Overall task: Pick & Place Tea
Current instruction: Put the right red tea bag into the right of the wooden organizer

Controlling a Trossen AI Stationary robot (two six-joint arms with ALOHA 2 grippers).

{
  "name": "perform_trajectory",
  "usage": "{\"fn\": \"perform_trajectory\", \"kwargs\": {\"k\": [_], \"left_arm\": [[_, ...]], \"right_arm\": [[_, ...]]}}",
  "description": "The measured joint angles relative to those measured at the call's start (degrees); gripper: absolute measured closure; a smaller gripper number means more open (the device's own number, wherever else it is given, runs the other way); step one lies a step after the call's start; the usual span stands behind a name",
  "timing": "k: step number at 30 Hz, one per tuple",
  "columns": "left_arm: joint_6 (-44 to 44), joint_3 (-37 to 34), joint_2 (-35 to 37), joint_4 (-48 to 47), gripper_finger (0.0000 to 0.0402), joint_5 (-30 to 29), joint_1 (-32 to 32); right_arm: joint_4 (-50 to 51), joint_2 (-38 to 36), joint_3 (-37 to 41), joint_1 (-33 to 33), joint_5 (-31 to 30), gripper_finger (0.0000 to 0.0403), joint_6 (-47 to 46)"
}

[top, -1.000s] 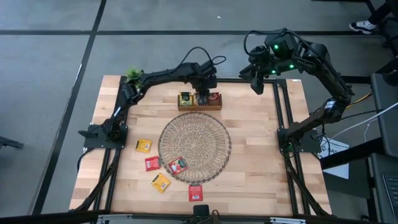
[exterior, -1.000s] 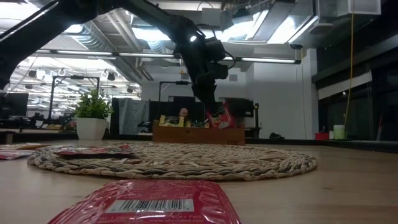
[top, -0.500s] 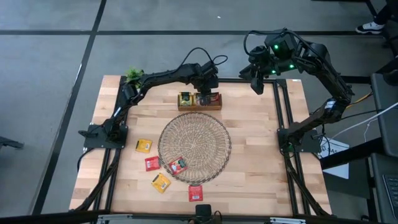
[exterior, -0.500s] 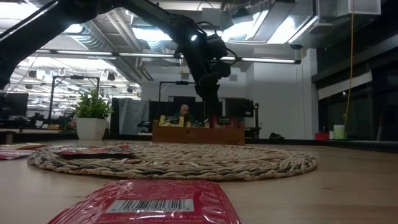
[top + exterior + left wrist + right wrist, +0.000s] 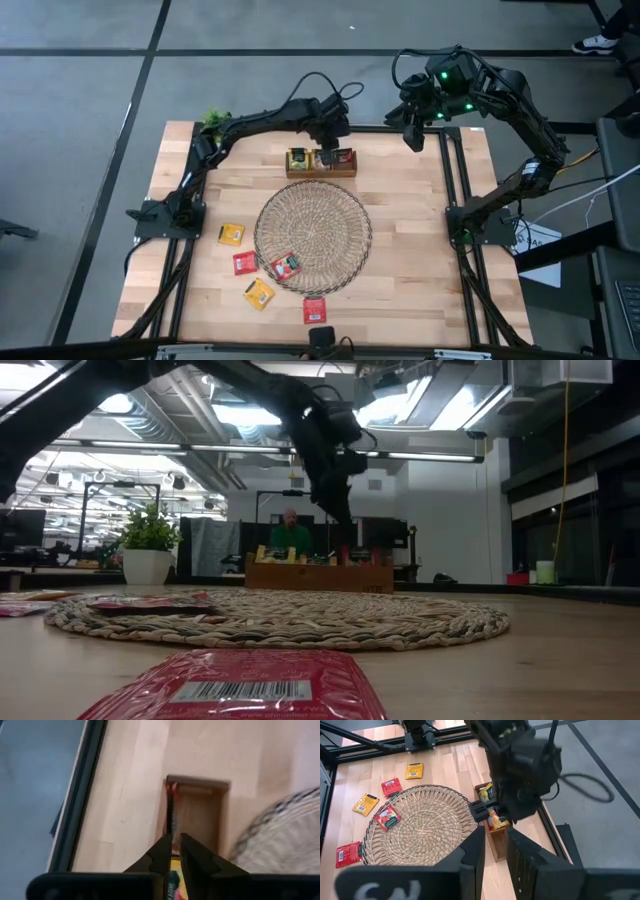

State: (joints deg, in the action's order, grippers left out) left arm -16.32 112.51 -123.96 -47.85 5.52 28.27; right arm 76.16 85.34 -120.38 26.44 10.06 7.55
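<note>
Small flat foil tea sachets, red (image 5: 287,266) and yellow (image 5: 231,234): five on surface and round wicker mat (image 5: 313,238), others upright in wooden box (image 5: 321,163). Light, floppy, slippery; pinch by edge. Left end effector (image 5: 326,158) above box, fingers slightly parted, empty. Right end effector (image 5: 414,137) idle aloft, holding nothing.

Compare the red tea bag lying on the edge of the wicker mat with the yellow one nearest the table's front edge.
The red tea bag rests partly on the wicker mat; the yellow tea bag lies wholly on bare wood. The red one touches the mat's rim; the yellow one sits clear of it, closer to the front edge. Both are small flat square sachets, lying flat and tilted off the table's edges.
</note>
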Motion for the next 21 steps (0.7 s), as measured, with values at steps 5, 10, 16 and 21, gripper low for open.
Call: {"fn": "perform_trajectory", "kwargs": {"k": [5, 10, 16, 21], "left_arm": [[5.00, 0.07, 3.72, -0.05, 0.0366, 3.44, 0.16], [7.72, -1.44, 8.04, 1.62, 0.0366, 7.99, -0.99], [11.58, -4.77, 12.49, 2.35, 0.0366, 10.07, -4.53], [15.14, -11.48, 18.50, 6.55, 0.0366, 9.74, -8.11]], "right_arm": [[0.00, 0.00, 0.00, 0.02, 0.00, 0.0327, 0.00], [0.04, 0.00, 0.00, -0.50, 0.63, 0.0327, -0.42], [0.64, -0.07, 1.36, -2.38, 1.60, 0.0327, -0.35], [0.86, -0.01, 6.60, -3.46, 1.58, 0.0327, -0.28]]}}
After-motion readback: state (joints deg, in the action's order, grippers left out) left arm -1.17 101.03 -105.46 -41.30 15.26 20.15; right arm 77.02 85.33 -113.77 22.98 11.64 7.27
